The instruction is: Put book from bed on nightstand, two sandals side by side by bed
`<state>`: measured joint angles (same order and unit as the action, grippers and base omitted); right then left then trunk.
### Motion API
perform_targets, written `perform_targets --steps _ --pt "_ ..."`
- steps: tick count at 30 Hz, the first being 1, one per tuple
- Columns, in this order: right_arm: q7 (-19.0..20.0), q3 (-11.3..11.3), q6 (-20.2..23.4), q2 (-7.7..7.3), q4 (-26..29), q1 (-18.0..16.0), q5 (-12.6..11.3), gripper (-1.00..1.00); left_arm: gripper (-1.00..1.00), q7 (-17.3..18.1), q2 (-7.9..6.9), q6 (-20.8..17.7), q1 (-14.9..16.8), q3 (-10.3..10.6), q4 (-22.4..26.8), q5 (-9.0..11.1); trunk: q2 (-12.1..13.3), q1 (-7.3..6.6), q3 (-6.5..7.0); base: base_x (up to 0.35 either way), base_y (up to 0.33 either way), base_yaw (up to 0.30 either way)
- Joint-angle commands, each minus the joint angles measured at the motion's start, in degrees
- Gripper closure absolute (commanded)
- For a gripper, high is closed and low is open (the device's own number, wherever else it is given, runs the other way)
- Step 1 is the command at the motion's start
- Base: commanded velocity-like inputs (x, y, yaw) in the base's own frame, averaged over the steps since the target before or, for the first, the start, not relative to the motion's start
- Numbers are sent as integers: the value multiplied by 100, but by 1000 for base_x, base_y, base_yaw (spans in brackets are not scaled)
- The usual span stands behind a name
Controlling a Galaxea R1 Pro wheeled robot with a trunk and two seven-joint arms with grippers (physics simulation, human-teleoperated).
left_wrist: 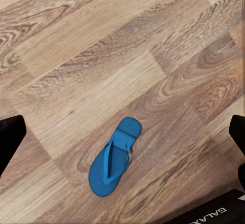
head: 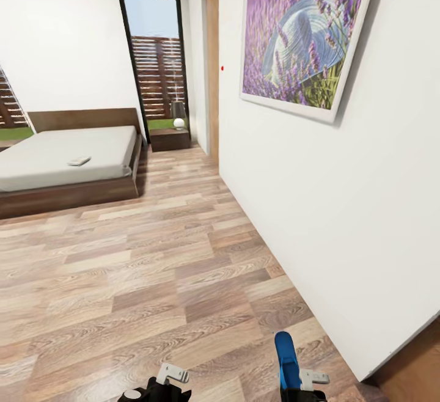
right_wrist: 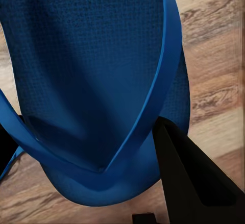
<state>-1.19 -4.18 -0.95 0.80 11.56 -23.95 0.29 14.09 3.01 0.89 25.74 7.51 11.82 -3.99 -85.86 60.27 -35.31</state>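
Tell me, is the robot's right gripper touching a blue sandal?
Touching. In the right wrist view, the sandal sits against a black finger of the right gripper, which holds it above the floor.

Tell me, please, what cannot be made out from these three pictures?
- Small pale flat object on the pale-grey bed, head view: too small to identify.
- Left tool, head view: cut off by the bottom edge, state unclear.
- Held bright blue sandal, right wrist view: cut off by the frame edges.
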Motion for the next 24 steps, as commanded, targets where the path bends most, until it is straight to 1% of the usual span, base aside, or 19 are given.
perform_targets --steps 1,6,9,15,24 --pt "-13 -39 -10 6 -4 -4 -12 100 -100 6 -2 9 1 5 5 -42 -2 0 -5 0 100 -279" --pt "-13 -39 -10 8 -5 -4 -10 100 -100 6 -2 11 1 5 5 -41 -2 0 -5 0 46 -254" --pt "-13 -39 -10 7 0 -4 -6 100 -100 6 -2 9 1 5 5 -41 -2 0 -5 0 19 -126" --pt "-13 -39 -10 8 3 -4 -3 100 -100 6 -2 8 1 5 5 -40 -2 0 -5 0 65 -38" --pt "-13 -39 -10 8 1 -6 -2 100 -100 6 -2 8 1 5 5 -40 -2 0 -5 0 17 -6"
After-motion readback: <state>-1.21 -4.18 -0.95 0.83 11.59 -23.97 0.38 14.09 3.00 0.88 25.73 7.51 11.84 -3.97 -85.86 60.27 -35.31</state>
